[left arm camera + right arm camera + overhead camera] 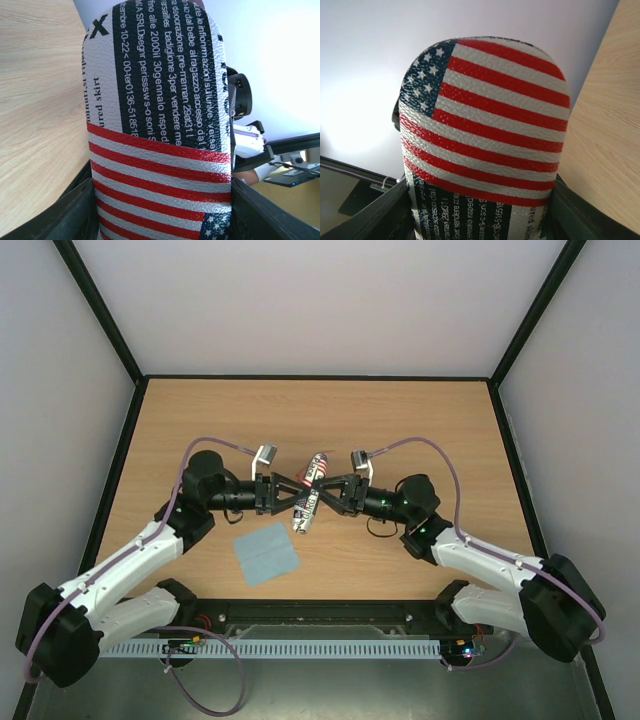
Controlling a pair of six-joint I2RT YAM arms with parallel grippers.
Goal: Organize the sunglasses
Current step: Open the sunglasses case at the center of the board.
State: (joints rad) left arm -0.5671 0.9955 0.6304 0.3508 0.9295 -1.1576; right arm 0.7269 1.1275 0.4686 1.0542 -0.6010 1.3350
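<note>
The sunglasses show only in part, on the table behind the stars-and-stripes case (311,492). The case hangs over the middle of the bench (400,420), the left tool (293,495) pinching one long side and the right tool (329,490) the other. A light blue cloth (267,552) lies toward the near edge. Probably left: opening the case

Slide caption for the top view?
The flag-patterned case gripped between left gripper and right gripper; blue cloth nearby.

Wooden table (320,420), blue cloth (267,553) (flat)
</note>
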